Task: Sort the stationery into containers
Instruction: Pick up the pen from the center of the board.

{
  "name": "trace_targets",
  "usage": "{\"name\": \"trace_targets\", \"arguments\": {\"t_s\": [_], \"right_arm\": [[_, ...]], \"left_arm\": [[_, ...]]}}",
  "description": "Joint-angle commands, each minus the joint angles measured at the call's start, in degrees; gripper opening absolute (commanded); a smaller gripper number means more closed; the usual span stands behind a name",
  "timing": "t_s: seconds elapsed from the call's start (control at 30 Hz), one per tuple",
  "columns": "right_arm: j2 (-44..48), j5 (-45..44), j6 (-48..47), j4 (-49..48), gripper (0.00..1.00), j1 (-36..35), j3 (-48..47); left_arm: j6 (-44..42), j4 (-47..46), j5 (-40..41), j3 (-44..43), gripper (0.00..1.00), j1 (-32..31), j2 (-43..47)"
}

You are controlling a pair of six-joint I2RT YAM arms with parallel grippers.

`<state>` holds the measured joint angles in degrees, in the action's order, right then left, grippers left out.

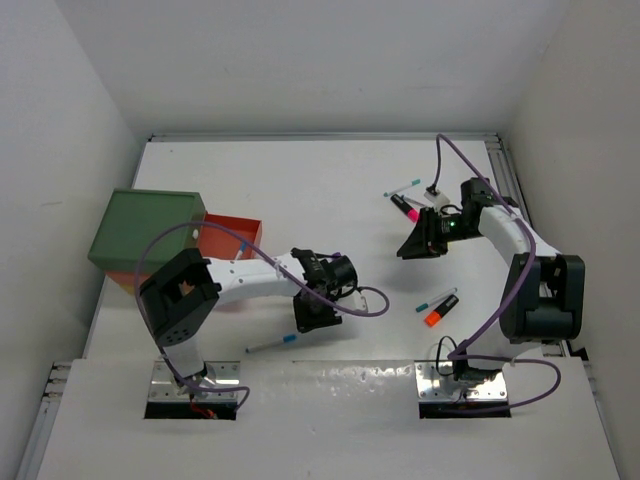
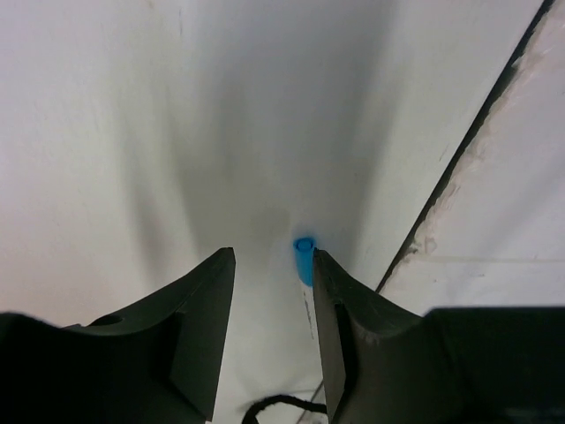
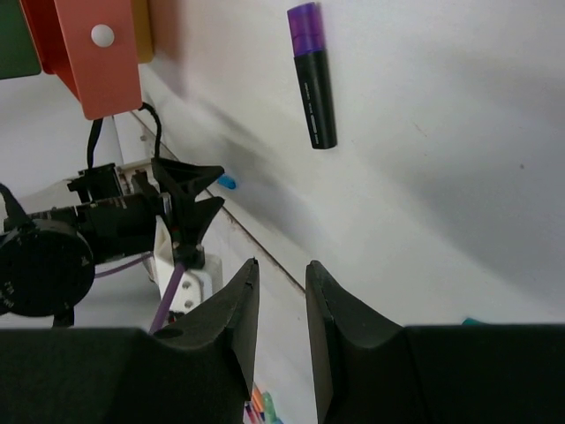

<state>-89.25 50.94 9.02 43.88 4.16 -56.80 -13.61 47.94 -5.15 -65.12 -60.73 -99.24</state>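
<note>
Well, at nine o'clock on the tabletop (image 1: 300, 170) sit the containers: the dark green tray (image 1: 148, 228), with the red-orange tray (image 1: 235, 232) just beside it at its three o'clock. My right wrist view also shows a strip of yellow tray (image 3: 141, 26) behind the red-orange one.

My left tool (image 2: 272, 256) hangs low over the tabletop, its fingers spread. The cap of the blue-capped pen (image 2: 304, 256) stands between them, close to the right-hand finger; I cannot tell whether they touch. Seen from above, that pen runs off toward eight o'clock from the tool.

My right tool (image 1: 410, 248) has its fingers drawn to a narrow gap with nothing between them. At its eleven o'clock lie a pink highlighter (image 1: 405, 208) and, just beyond, a teal-capped pen (image 1: 403, 187). At its five o'clock, well apart from it, a second teal-capped pen (image 1: 437, 299) and an orange highlighter (image 1: 440, 312) lie side by side. In the wrist view a purple highlighter (image 3: 312, 75) lies on the tabletop at twelve o'clock beyond the fingertips.
</note>
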Motion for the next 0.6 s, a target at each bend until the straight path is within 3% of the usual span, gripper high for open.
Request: {"name": "trace_targets", "arguments": {"t_s": [0.0,0.4,0.57], "right_arm": [[1.6,-0.4,-0.6,-0.5,0.27,-0.8,-0.3],[-1.0,-1.5,-0.3,-0.1,0.27,-2.8,-2.9],[-2.1,-1.4,-0.6,-0.2,0.27,-2.9,-3.1]], "left_arm": [[1.7,3.8,-1.1,1.3,0.47,2.0,2.5],[2.1,3.3,-2.9,1.6,0.46,1.9,-1.6],[3.4,4.5,-1.5,0.1,0.51,1.8,-3.7]]}}
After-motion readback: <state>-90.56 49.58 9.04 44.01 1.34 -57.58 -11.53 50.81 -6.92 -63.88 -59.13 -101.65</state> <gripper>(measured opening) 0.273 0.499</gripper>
